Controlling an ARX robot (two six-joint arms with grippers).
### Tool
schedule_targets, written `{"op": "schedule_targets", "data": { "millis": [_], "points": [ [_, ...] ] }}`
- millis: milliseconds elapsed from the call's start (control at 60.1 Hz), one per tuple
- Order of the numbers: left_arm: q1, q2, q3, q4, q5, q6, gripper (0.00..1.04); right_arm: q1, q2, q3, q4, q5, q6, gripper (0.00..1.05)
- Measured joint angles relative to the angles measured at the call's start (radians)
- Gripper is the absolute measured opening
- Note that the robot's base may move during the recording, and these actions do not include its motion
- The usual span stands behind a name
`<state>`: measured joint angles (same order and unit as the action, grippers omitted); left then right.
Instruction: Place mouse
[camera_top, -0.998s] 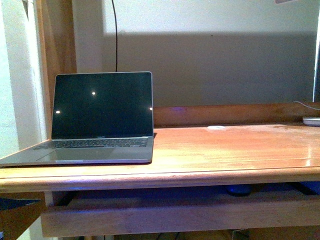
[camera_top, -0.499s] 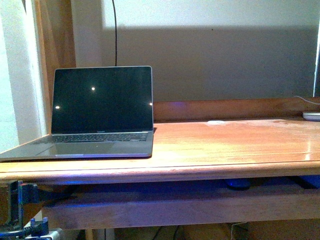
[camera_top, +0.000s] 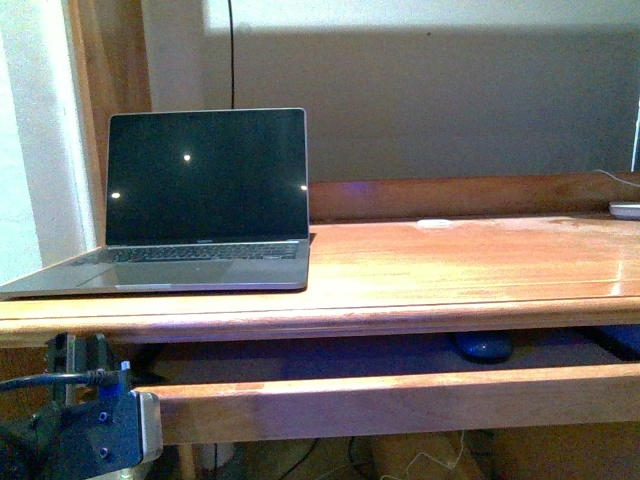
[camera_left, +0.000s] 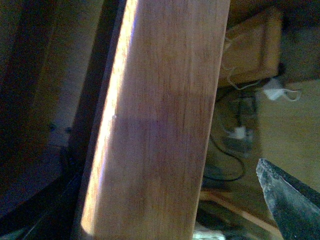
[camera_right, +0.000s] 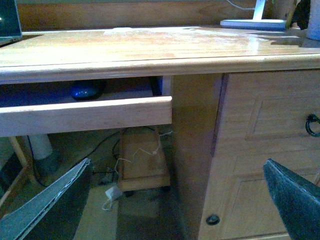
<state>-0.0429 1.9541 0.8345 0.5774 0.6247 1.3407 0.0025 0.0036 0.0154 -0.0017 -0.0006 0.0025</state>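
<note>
The mouse is a small dark domed oval lying on the pull-out tray under the desktop, behind the tray's wooden front rail. It also shows in the right wrist view, in shadow. My left gripper is open and empty at the tray's left end, far left of the mouse. In the left wrist view both dark fingers show, one on each side of the rail. My right gripper is open and empty, low in front of the desk, below and right of the mouse.
An open laptop stands on the desktop's left. A small flat white disc lies mid-desk and a white base stands far right. Cabinet drawers are at the right. A wooden box and cables sit on the floor.
The front view has shifted so the desk sits higher in frame and the mouse shows more fully. My left arm has come up into view at the bottom left.
</note>
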Motion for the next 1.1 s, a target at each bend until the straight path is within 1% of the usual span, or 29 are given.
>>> {"op": "schedule_targets", "data": {
  "millis": [50, 133, 300, 416, 483, 566, 582, 666, 715, 732, 749, 765, 782, 799, 815, 865, 915, 948, 998, 1098],
  "points": [
    [-0.015, -0.042, -0.023, -0.071, 0.012, -0.014, 0.98, 0.000, 0.000, 0.000, 0.000, 0.000, 0.000, 1.04],
    [-0.039, -0.099, -0.068, -0.132, 0.049, -0.046, 0.98, 0.000, 0.000, 0.000, 0.000, 0.000, 0.000, 1.04],
    [-0.125, -0.250, -0.191, -0.225, 0.145, -0.231, 0.98, 0.000, 0.000, 0.000, 0.000, 0.000, 0.000, 1.04],
    [-0.155, -0.317, -0.222, -0.292, 0.174, -0.318, 0.98, 0.000, 0.000, 0.000, 0.000, 0.000, 0.000, 1.04],
    [-0.170, -0.347, -0.240, -0.286, 0.185, -0.398, 0.98, 0.000, 0.000, 0.000, 0.000, 0.000, 0.000, 1.04],
    [-0.189, -0.392, -0.259, -0.254, 0.213, -0.581, 0.98, 0.000, 0.000, 0.000, 0.000, 0.000, 0.000, 1.04],
    [-0.191, -0.398, -0.262, -0.249, 0.217, -0.594, 0.98, 0.000, 0.000, 0.000, 0.000, 0.000, 0.000, 1.04],
    [-0.206, -0.450, -0.295, -0.159, 0.248, -0.855, 0.98, 0.000, 0.000, 0.000, 0.000, 0.000, 0.000, 1.04],
    [-0.215, -0.476, -0.312, -0.086, 0.250, -0.991, 0.98, 0.000, 0.000, 0.000, 0.000, 0.000, 0.000, 1.04],
    [-0.216, -0.483, -0.315, -0.066, 0.248, -1.007, 0.98, 0.000, 0.000, 0.000, 0.000, 0.000, 0.000, 1.04],
    [-0.219, -0.497, -0.320, -0.024, 0.241, -1.095, 0.98, 0.000, 0.000, 0.000, 0.000, 0.000, 0.000, 1.04],
    [-0.220, -0.504, -0.322, -0.003, 0.237, -1.111, 0.98, 0.000, 0.000, 0.000, 0.000, 0.000, 0.000, 1.04],
    [-0.222, -0.520, -0.324, 0.040, 0.227, -1.199, 0.98, 0.000, 0.000, 0.000, 0.000, 0.000, 0.000, 1.04],
    [-0.222, -0.527, -0.324, 0.061, 0.220, -1.216, 0.98, 0.000, 0.000, 0.000, 0.000, 0.000, 0.000, 1.04],
    [-0.222, -0.544, -0.324, 0.100, 0.207, -1.302, 0.98, 0.000, 0.000, 0.000, 0.000, 0.000, 0.000, 1.04],
    [-0.222, -0.581, -0.323, 0.153, 0.161, -1.432, 0.98, 0.000, 0.000, 0.000, 0.000, 0.000, 0.000, 1.04],
    [-0.219, -0.636, -0.321, 0.139, 0.101, -1.559, 0.98, 0.000, 0.000, 0.000, 0.000, 0.000, 0.000, 1.04],
    [-0.216, -0.669, -0.321, 0.113, 0.060, -1.607, 0.98, 0.000, 0.000, 0.000, 0.000, 0.000, 0.000, 1.04],
    [-0.211, -0.707, -0.321, 0.066, -0.001, -1.640, 0.98, 0.000, 0.000, 0.000, 0.000, 0.000, 0.000, 1.04],
    [-0.185, -0.785, -0.323, -0.060, -0.168, -1.657, 0.98, 0.000, 0.000, 0.000, 0.000, 0.000, 0.000, 1.04]
  ]
}}
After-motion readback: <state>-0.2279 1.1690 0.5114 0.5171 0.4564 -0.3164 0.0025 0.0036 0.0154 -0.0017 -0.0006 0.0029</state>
